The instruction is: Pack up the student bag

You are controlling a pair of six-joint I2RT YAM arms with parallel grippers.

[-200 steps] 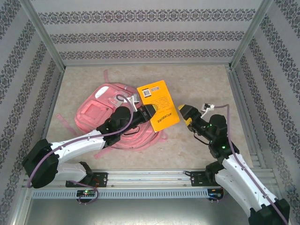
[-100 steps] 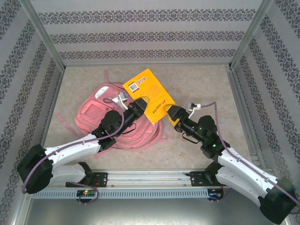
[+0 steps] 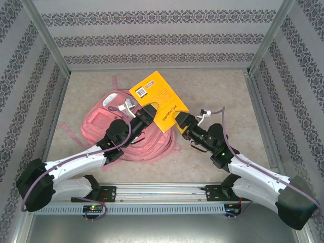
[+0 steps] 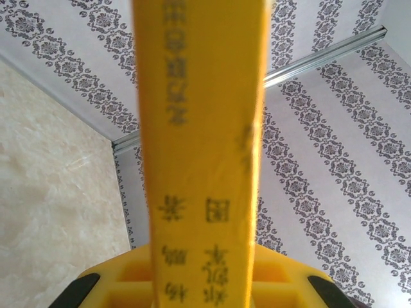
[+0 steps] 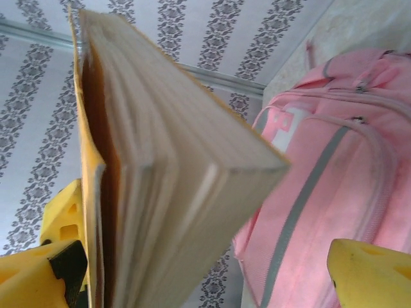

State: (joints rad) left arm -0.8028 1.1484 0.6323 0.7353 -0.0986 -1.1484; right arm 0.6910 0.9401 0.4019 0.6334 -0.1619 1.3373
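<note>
Barcode tops yellow book; spine characters perhaps Chinese.

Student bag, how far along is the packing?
Done: the book is off the table, clamped at its spine by the left gripper. In hand: the open right gripper straddles its page edge. Left: the book is not yet in the bag, which lies on the table.

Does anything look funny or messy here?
The yellow book hangs tilted in the air, pinched by the left pincer, with the right pincer open around its corner. The student bag lies crumpled, straps sprawled.
</note>
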